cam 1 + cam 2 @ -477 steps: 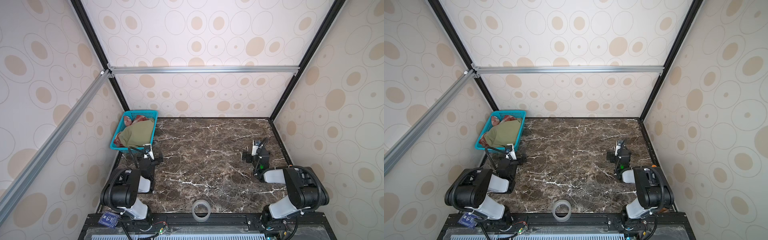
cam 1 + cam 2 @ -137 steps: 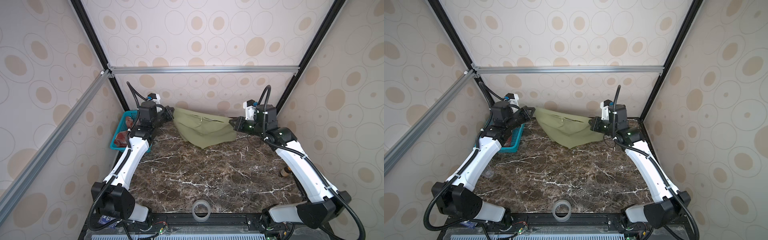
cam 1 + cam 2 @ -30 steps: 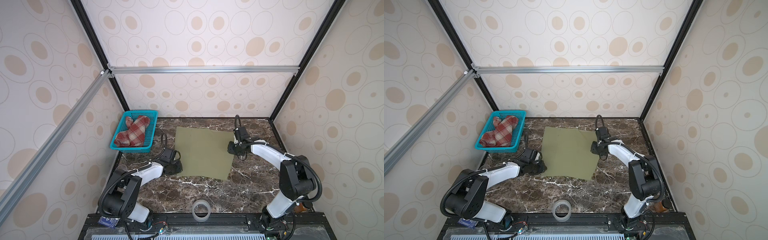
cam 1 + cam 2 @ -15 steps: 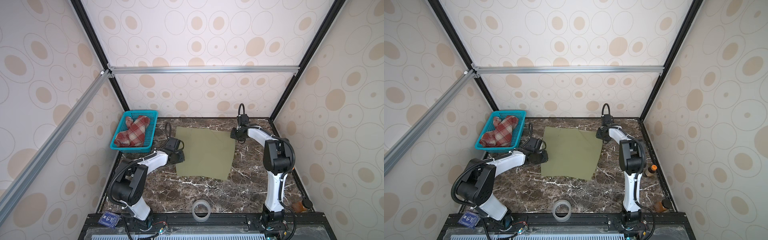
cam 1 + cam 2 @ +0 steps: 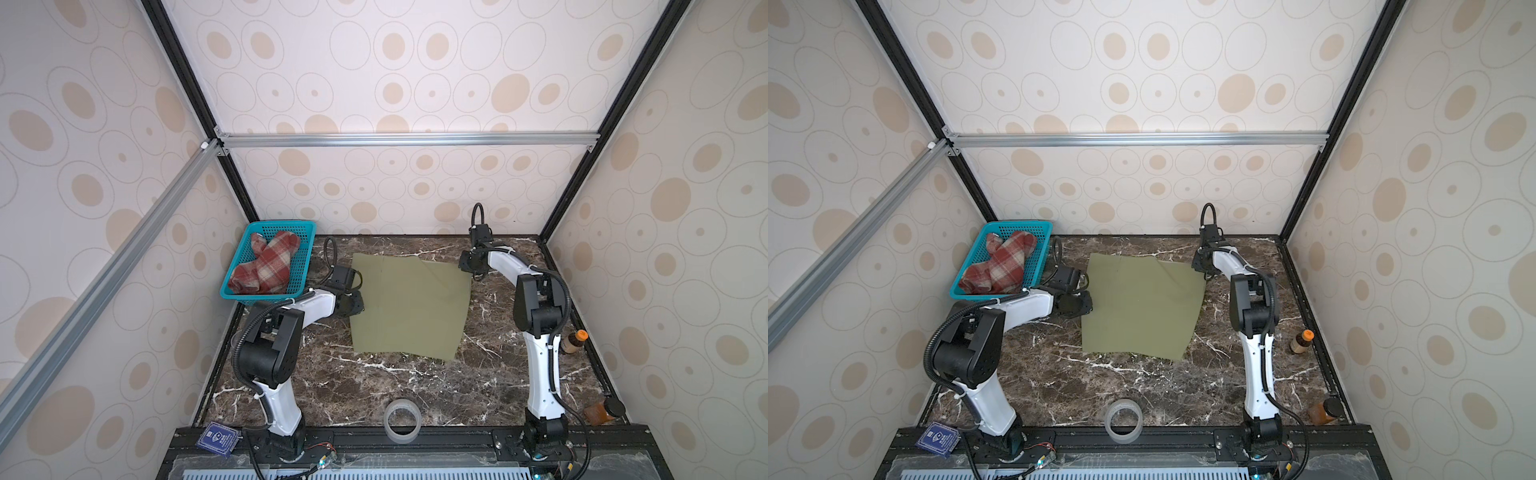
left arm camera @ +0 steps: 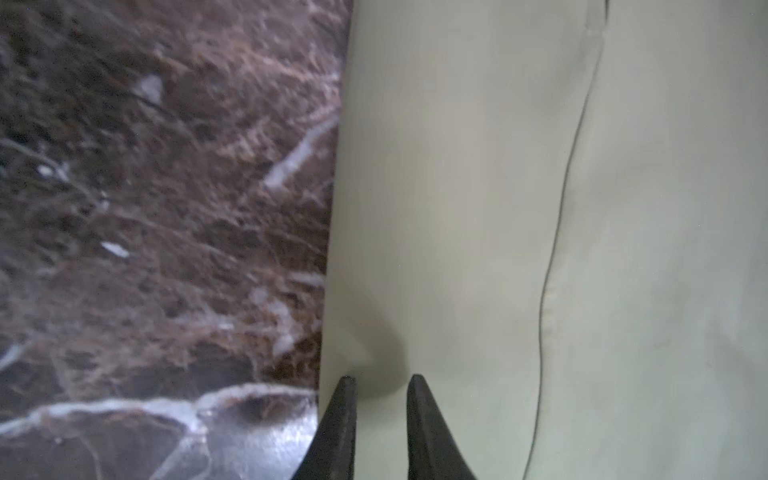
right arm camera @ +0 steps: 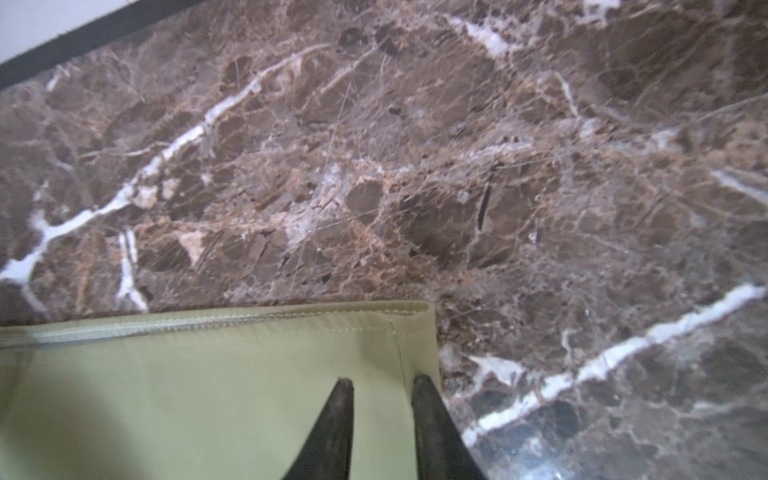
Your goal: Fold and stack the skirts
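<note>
Teal plastic mesh basket is sitting at the far-left corner of the brown veined marble table. It's holding the plaid skirt: thick woolly red-and-cream cloth, bunched in a lump.

My left arm is reaching in low, elbow folded, forearm lying nearly level. Left gripper is sitting at the olive skirt's left edge, about mid-length. In the left wrist view its dark pointed fingertips are standing slightly apart just inside that edge, pinching nothing.

The olive skirt is lying spread flat mid-table in both top views: thin smooth fabric, roughly four-sided, with a diagonal crease near its far-right corner.

My right arm is standing tall, forearm stretching toward the back wall. Right gripper is sitting at the skirt's far-right corner. In the right wrist view the tips are narrowly parted over the stitched band corner, gripping nothing. Can't tell if either pair is touching cloth.
</note>
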Controlling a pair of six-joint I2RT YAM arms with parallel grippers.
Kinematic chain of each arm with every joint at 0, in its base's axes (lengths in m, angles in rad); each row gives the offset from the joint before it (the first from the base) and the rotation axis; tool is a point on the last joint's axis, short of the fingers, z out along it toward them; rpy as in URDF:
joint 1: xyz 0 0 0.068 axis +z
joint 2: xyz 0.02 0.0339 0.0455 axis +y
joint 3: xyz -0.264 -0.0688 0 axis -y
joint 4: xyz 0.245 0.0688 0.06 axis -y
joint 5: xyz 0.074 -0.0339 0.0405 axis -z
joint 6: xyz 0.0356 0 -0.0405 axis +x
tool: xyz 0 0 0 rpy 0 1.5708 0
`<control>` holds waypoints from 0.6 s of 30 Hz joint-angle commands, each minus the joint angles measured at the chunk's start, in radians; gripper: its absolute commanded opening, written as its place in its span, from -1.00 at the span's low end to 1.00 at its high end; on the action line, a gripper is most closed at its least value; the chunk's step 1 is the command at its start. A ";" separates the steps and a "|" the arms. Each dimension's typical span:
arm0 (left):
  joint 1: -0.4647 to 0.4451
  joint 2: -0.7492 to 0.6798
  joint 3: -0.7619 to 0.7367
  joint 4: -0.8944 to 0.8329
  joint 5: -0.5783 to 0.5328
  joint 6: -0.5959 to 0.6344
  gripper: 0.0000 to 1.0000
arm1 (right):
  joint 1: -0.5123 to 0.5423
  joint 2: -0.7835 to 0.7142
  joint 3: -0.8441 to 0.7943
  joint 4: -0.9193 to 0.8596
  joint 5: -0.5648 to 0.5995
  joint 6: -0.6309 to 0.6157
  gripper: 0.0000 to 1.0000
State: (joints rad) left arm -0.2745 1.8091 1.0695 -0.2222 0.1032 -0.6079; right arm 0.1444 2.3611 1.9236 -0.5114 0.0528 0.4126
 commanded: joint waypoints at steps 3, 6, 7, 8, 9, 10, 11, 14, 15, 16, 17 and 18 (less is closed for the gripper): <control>0.026 0.036 0.054 0.009 -0.006 0.024 -0.55 | -0.006 0.018 0.033 -0.036 0.062 -0.026 -0.53; 0.027 0.060 0.072 0.012 0.001 0.026 -0.56 | -0.011 0.016 0.028 -0.040 0.072 -0.029 -0.51; 0.026 0.066 0.078 0.014 0.003 0.027 -0.56 | -0.011 0.016 0.028 -0.043 0.076 -0.029 -0.41; 0.026 0.072 0.083 0.016 0.004 0.027 -0.55 | -0.011 0.015 0.028 -0.046 0.078 -0.031 -0.33; 0.026 0.079 0.091 0.015 0.005 0.028 -0.56 | -0.010 0.017 0.026 -0.046 0.080 -0.033 -0.33; 0.027 0.086 0.098 0.017 0.005 0.029 -0.56 | -0.011 0.018 0.026 -0.046 0.079 -0.038 -0.37; 0.026 0.092 0.103 0.015 0.006 0.031 -0.56 | -0.011 0.022 0.028 -0.046 0.078 -0.040 -0.40; 0.026 0.106 0.116 0.015 0.004 0.034 -0.57 | -0.010 0.033 0.030 -0.048 0.069 -0.051 -0.49; 0.027 0.111 0.119 0.015 0.004 0.034 -0.57 | -0.011 0.036 0.034 -0.050 0.067 -0.054 -0.57; 0.028 0.115 0.122 0.015 0.004 0.034 -0.57 | -0.011 0.038 0.036 -0.054 0.067 -0.055 -0.64; 0.028 0.118 0.124 0.016 0.004 0.033 -0.57 | -0.011 0.038 0.037 -0.056 0.066 -0.057 -0.74; 0.028 0.123 0.125 0.016 0.004 0.033 -0.57 | -0.012 0.038 0.037 -0.059 0.067 -0.058 -0.85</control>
State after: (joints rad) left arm -0.2466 1.9125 1.1584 -0.2001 0.1101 -0.5957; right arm 0.1379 2.3726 1.9324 -0.5404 0.1085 0.3710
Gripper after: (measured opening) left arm 0.216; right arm 0.095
